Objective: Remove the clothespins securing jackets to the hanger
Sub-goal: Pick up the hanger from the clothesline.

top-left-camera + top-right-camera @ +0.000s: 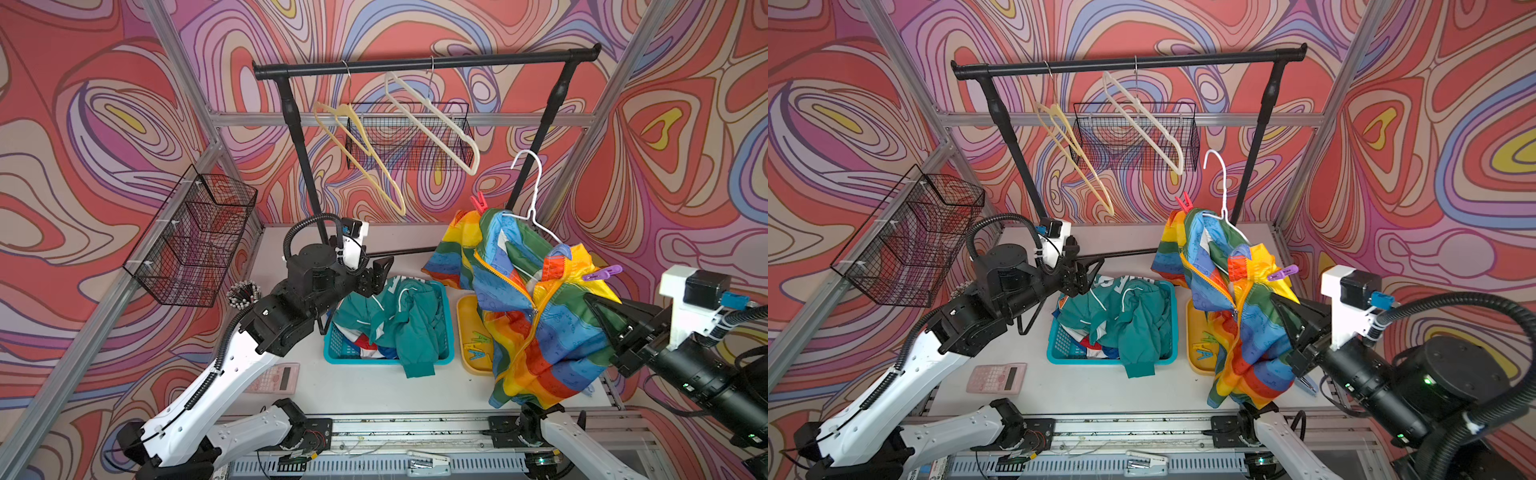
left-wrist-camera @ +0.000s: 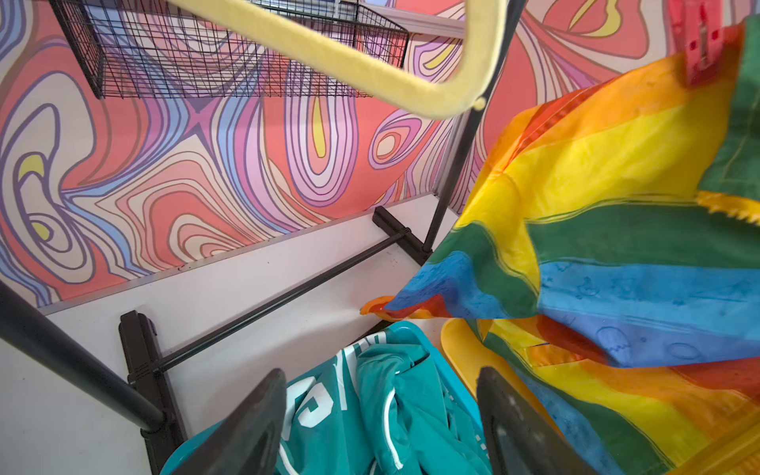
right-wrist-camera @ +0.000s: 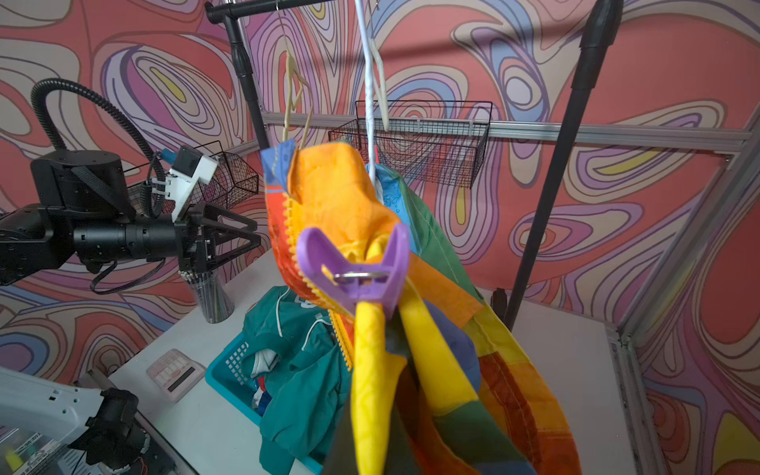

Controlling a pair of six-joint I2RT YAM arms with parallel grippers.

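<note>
Closest to the right wrist camera, a purple plastic spring clothespin (image 3: 353,271) bites the bunched yellow shoulder of the rainbow-striped zip jacket (image 3: 432,349). It sits just above the right end effector (image 1: 592,301), which is clamped shut on that jacket's fabric and holds it up. The thin white wire hanger (image 1: 536,195) inside is hooked on nothing.

A pink-red clothespin (image 1: 480,202) grips the far shoulder, up and away from the left end effector (image 1: 380,276). Its jaws stand wide and empty over the teal jacket (image 1: 395,324) in the turquoise plastic basket (image 1: 386,360). Loose pins (image 1: 476,347) lie in the yellow tray (image 1: 465,311) below the held jacket.

The risk I see is that everything hangs from one pinch of slippery cloth. Tugging a pin rather than squeezing it could drag the fabric free and drop jacket and hanger onto the bench (image 1: 353,386). Rising, the left end effector might also snag the cream hanger (image 1: 361,166) overhead.
</note>
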